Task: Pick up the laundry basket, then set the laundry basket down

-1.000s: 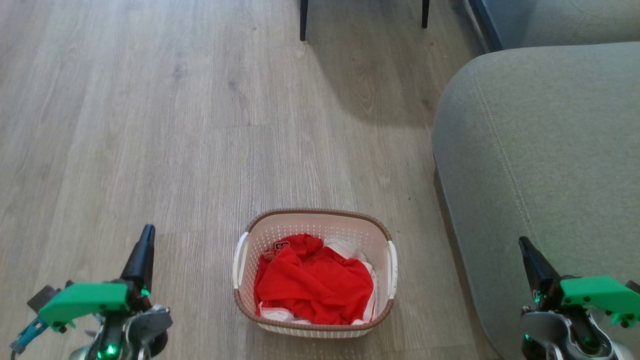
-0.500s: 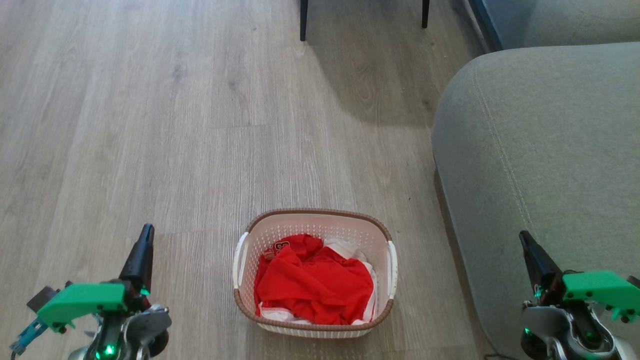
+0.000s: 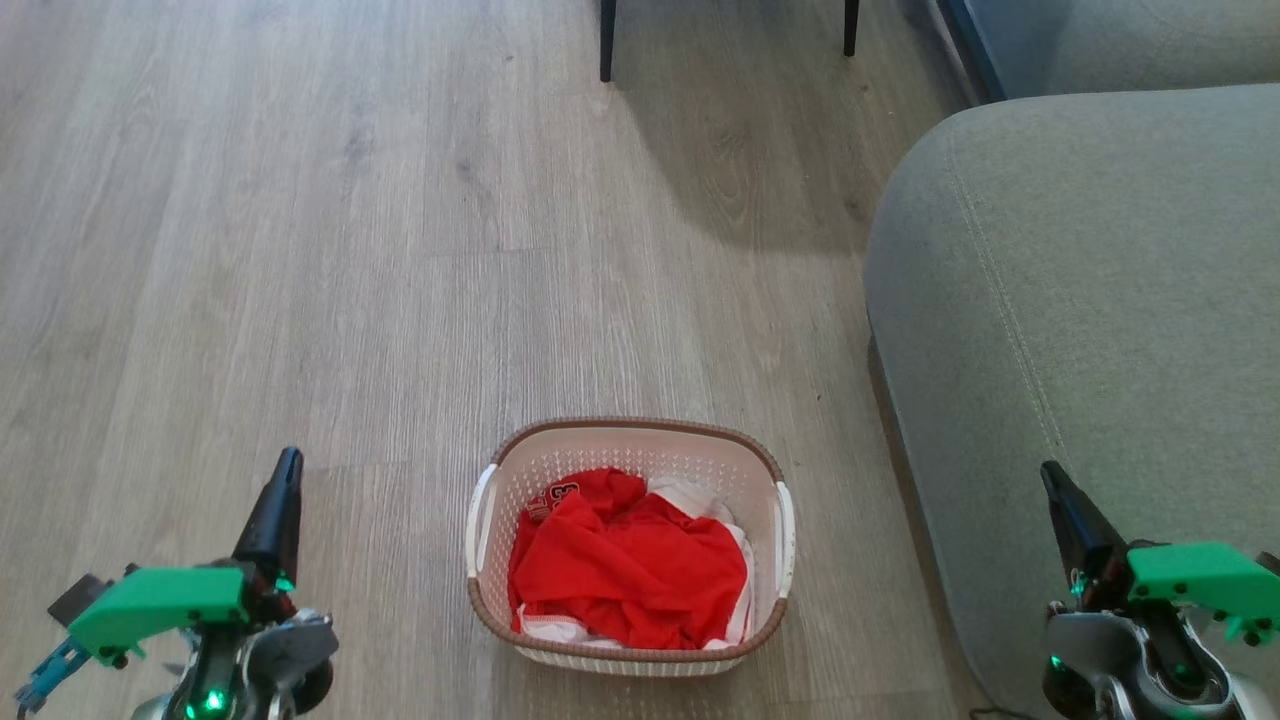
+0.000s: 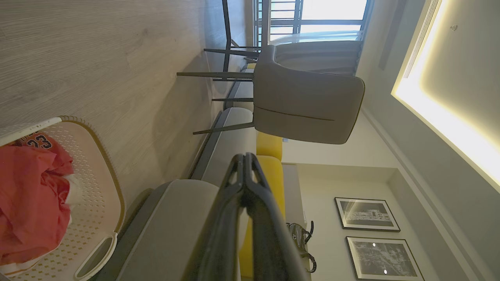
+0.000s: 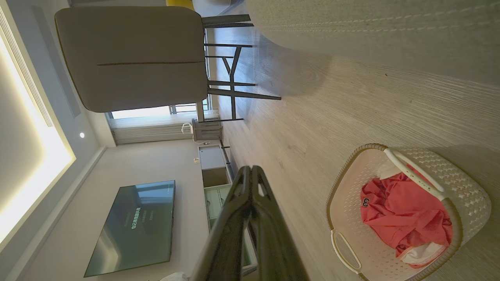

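In the head view, the laundry basket (image 3: 640, 452) stands upright on the wooden floor (image 3: 300, 250), low in the middle, with a crumpled red shirt (image 3: 630, 570) inside it. A grey sofa (image 3: 1080, 300) fills the right side, near the basket but not touching it. The left pincer (image 3: 286, 462) points up at the lower left, well apart from the basket's left handle (image 3: 479, 520). The right pincer (image 3: 1047, 470) points up at the lower right, in front of the sofa.

In the left wrist view, the left pincer's two dark fingers are pressed together with nothing between them. The basket sits at the lower left edge, clear of the fingers. A grey chair (image 4: 304, 101) and two framed pictures (image 4: 367, 214) lie beyond.

In the right wrist view, the right pincer is closed and empty too. The basket rests on the floor at the lower right, apart from the fingers, and a television (image 5: 133, 224) hangs on the far wall.
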Controlling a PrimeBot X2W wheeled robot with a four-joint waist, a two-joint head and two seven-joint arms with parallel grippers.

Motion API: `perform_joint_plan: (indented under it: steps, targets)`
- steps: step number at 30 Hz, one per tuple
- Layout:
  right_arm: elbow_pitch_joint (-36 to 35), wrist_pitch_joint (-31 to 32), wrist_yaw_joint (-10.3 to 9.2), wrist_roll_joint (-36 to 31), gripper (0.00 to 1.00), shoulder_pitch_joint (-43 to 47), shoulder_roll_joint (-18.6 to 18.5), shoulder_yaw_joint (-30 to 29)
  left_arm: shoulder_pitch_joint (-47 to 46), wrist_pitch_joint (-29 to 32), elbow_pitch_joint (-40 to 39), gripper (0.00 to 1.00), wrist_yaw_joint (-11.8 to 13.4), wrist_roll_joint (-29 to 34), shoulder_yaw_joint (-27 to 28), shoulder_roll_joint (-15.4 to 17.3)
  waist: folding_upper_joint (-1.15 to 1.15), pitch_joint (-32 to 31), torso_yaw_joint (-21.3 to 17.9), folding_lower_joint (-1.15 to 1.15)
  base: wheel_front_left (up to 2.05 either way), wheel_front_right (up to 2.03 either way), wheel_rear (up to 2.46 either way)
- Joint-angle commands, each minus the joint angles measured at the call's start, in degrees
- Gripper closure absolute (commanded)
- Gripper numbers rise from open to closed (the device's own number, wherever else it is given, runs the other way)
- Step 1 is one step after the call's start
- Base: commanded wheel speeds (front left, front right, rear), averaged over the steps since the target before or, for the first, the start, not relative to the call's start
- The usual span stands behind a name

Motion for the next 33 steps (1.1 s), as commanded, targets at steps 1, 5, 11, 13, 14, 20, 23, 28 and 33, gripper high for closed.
perform_joint_plan:
  steps: [1, 5, 11, 13, 14, 20, 23, 28, 33]
  targets:
    - [-2.06, 0.43, -0.09, -0.16, 1.0, -2.77, -0.45, 0.82, -3.26, 0.28, -1.72, 1.0, -0.38, 0.12, 1.95, 0.33, 0.0, 0.0, 0.0, 0.0, 0.0, 0.0, 0.0]
    - [-2.05, 0.48, -0.09, -0.22, 1.0, -2.78, -0.4, 0.75, -3.27, 0.32, -1.72, 1.0, -0.38, 0.16, 2.0, 0.29, 0.0, 0.0, 0.0, 0.0, 0.0, 0.0, 0.0]
    - [-2.05, 0.56, -0.09, -0.29, 1.0, -2.78, -0.34, 0.66, -3.27, 0.38, -1.72, 1.0, -0.38, 0.22, 2.07, 0.24, 0.0, 0.0, 0.0, 0.0, 0.0, 0.0, 0.0]
    - [-2.05, 0.58, -0.09, -0.32, 1.0, -2.79, -0.32, 0.63, -3.27, 0.4, -1.72, 1.0, -0.38, 0.24, 2.09, 0.23, 0.0, 0.0, 0.0, 0.0, 0.0, 0.0, 0.0]
    - [-2.04, 0.59, -0.09, -0.33, 1.0, -2.79, -0.31, 0.62, -3.28, 0.41, -1.72, 1.0, -0.38, 0.25, 2.11, 0.22, 0.0, 0.0, 0.0, 0.0, 0.0, 0.0, 0.0]
    - [-2.04, 0.66, -0.09, -0.4, 1.0, -2.8, -0.25, 0.54, -3.28, 0.46, -1.71, 1.0, -0.38, 0.3, 2.17, 0.17, 0.0, 0.0, 0.0, 0.0, 0.0, 0.0, 0.0]
    - [-2.04, 0.69, -0.09, -0.43, 1.0, -2.8, -0.22, 0.5, -3.28, 0.48, -1.71, 1.0, -0.38, 0.33, 2.2, 0.15, 0.0, 0.0, 0.0, 0.0, 0.0, 0.0, 0.0]
    - [-2.03, 0.74, -0.09, -0.49, 1.0, -2.81, -0.18, 0.43, -3.29, 0.52, -1.71, 1.0, -0.38, 0.37, 2.25, 0.12, 0.0, 0.0, 0.0, 0.0, 0.0, 0.0, 0.0]
    - [-2.03, 0.79, -0.09, -0.54, 1.0, -2.81, -0.14, 0.37, -3.29, 0.56, -1.71, 1.0, -0.38, 0.41, 2.29, 0.09, 0.0, 0.0, 0.0, 0.0, 0.0, 0.0, 0.0]
